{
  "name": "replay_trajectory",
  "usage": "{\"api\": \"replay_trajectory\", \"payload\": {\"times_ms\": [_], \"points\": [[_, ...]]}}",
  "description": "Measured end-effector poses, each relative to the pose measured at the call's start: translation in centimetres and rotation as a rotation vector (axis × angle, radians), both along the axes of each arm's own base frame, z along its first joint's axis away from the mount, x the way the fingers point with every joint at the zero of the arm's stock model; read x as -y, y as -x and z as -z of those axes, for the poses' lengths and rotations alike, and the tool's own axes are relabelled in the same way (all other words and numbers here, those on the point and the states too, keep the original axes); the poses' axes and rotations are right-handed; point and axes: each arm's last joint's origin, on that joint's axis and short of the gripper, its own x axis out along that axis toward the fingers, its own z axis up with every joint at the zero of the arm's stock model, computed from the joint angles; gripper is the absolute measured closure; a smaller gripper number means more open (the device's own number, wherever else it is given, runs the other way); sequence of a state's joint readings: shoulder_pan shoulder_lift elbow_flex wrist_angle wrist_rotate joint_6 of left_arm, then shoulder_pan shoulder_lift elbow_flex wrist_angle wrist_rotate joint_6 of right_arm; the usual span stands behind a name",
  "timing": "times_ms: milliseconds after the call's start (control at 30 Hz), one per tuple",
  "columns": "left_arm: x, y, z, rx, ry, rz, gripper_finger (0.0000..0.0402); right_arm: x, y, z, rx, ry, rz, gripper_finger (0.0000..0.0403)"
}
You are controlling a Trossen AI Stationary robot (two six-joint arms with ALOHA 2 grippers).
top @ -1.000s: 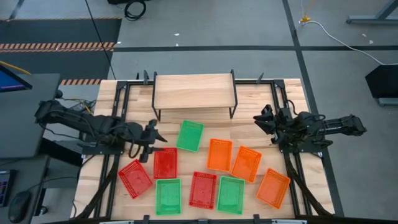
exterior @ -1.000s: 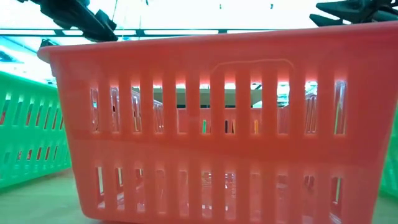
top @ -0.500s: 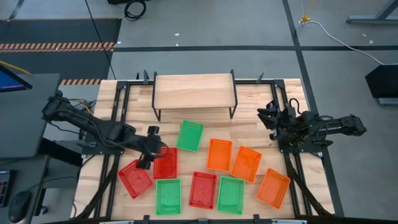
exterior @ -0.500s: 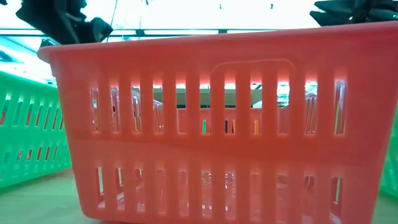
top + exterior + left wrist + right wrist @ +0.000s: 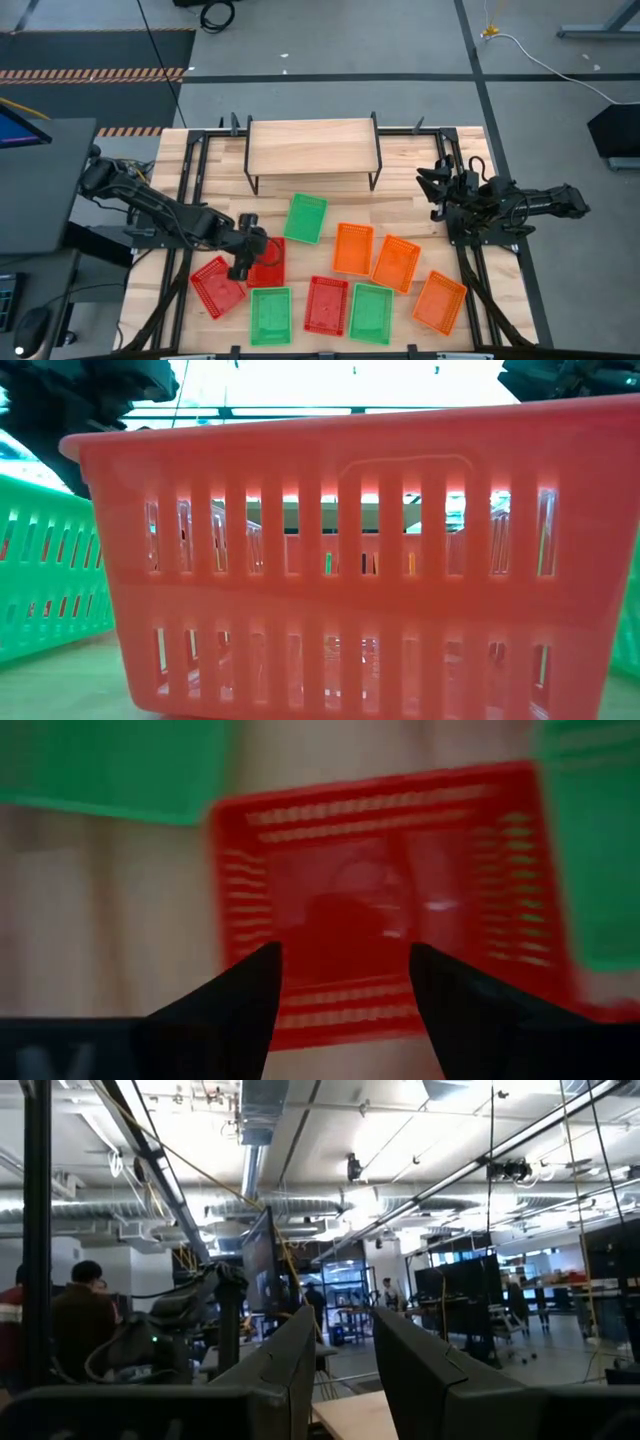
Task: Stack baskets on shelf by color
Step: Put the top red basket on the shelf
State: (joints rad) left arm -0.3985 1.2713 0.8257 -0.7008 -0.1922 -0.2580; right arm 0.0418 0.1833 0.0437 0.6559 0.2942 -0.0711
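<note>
Nine mesh baskets lie open side up on the slatted table in the high view: reds (image 5: 217, 287) (image 5: 270, 265) (image 5: 326, 304), greens (image 5: 305, 218) (image 5: 270, 315) (image 5: 371, 312), oranges (image 5: 352, 248) (image 5: 396, 263) (image 5: 439, 302). The shelf (image 5: 313, 148) stands at the far edge with a bare top. My left gripper (image 5: 245, 257) hangs open over the left end of the middle red basket (image 5: 390, 870), its fingers (image 5: 240, 995) pointing down and touching nothing. My right gripper (image 5: 432, 190) waits open at the table's right side, held level (image 5: 345, 1355).
A red basket (image 5: 340, 560) fills the low view, with a green one (image 5: 45, 575) beside it. Black frame rails (image 5: 190, 200) (image 5: 462, 260) run along both table sides. Bare wood shows between the shelf and the baskets. People stand in the room beyond (image 5: 80, 1320).
My left gripper has moved toward the near edge, from the bare wood left of the green basket to a place over the middle red basket. No basket has shifted.
</note>
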Motion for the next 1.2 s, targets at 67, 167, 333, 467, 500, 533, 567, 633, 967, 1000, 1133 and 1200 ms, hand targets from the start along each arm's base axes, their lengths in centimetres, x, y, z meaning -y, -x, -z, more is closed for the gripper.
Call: {"api": "replay_trajectory", "payload": {"times_ms": [67, 167, 333, 467, 500, 533, 567, 633, 967, 1000, 1133, 1200], "points": [[-0.8, 0.0, 0.1, -0.003, -0.071, -0.048, 0.0173, 0.0, 0.0, 0.0, -0.005, 0.000, 0.000, 0.0293], [-2.1, -0.2, 0.2, -0.024, -0.118, -0.096, 0.0173, 0.0, -0.1, 0.1, -0.009, -0.019, -0.011, 0.0293], [-4.1, -1.0, 0.9, -0.073, -0.104, -0.153, 0.0173, 0.0, -0.2, 0.4, -0.037, -0.043, -0.024, 0.0293], [-4.8, -1.8, 1.8, -0.125, -0.001, -0.144, 0.0173, 0.0, -0.3, 0.6, -0.057, -0.062, -0.033, 0.0293], [-4.8, -2.0, 2.1, -0.130, 0.016, -0.137, 0.0173, 0.0, -0.4, 0.7, -0.064, -0.063, -0.034, 0.0293], [-4.9, -2.2, 2.4, -0.140, 0.015, -0.127, 0.0173, 0.0, -0.4, 0.7, -0.068, -0.064, -0.035, 0.0293], [-4.9, -2.3, 2.7, -0.157, 0.008, -0.116, 0.0173, 0.0, -0.4, 0.7, -0.068, -0.064, -0.034, 0.0293], [-4.9, -2.6, 3.4, -0.187, -0.008, -0.090, 0.0173, 0.0, -0.4, 0.7, -0.068, -0.064, -0.034, 0.0293], [-6.4, -3.8, 6.9, -0.346, -0.045, -0.098, 0.0249, 0.0, -0.4, 0.8, -0.072, -0.062, -0.033, 0.0293], [-6.6, -3.8, 7.2, -0.357, -0.047, -0.100, 0.0269, 0.0, -0.4, 0.8, -0.072, -0.061, -0.033, 0.0293], [-7.2, -3.8, 7.3, -0.378, -0.032, -0.090, 0.0361, 0.0, -0.4, 0.8, -0.073, -0.057, -0.030, 0.0293], [-7.7, -3.7, 6.9, -0.367, -0.007, -0.103, 0.0388, 0.0, -0.4, 0.8, -0.073, -0.057, -0.030, 0.0293]]}}
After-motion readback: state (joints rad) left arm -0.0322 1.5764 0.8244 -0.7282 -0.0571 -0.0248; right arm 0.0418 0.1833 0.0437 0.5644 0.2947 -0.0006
